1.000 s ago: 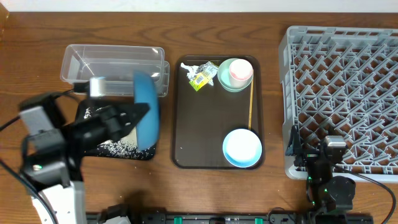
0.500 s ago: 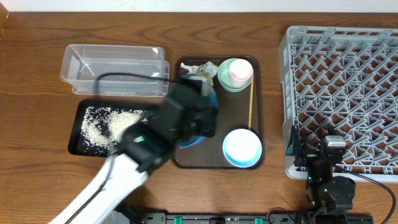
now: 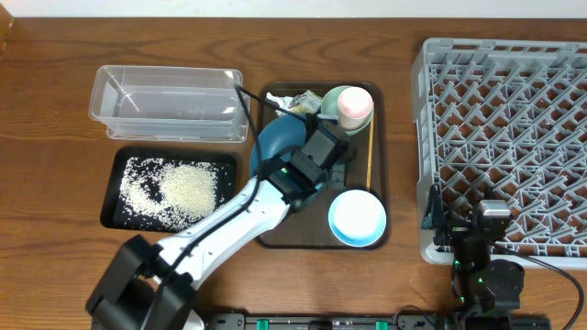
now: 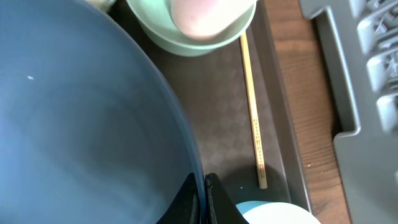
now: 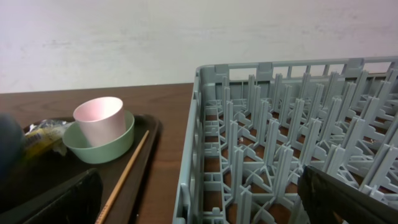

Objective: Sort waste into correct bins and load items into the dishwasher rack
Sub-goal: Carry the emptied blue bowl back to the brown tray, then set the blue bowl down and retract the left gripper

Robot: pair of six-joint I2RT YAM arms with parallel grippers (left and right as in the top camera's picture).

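Note:
My left gripper (image 3: 319, 154) is shut on the rim of the large dark-blue dish (image 3: 278, 140) and holds it over the brown serving tray (image 3: 269, 229). In the left wrist view the dish (image 4: 81, 124) fills the left side, with the fingers (image 4: 204, 194) pinching its edge. The rice (image 3: 174, 186) lies in the black tray (image 3: 110, 206). The clear tub (image 3: 170, 101) stands behind it. The wrapper (image 3: 295, 103), green cup with pink inside (image 3: 347, 108), wooden stick (image 3: 370, 151) and light-blue bowl (image 3: 358, 218) are on the serving tray. My right gripper (image 3: 477, 225) is open and empty at the front left corner of the rack (image 3: 514, 119).
The right wrist view shows the rack's lattice (image 5: 280, 143), the cup (image 5: 102, 127), the stick (image 5: 124, 177) and the wrapper (image 5: 40, 137). The left arm reaches across the serving tray's left half. Bare wood lies between the serving tray and the rack.
My left arm has swung the dark-blue dish from over the black tray to the right, over the serving tray. The rice now lies uncovered in the black tray. The right arm has not moved.

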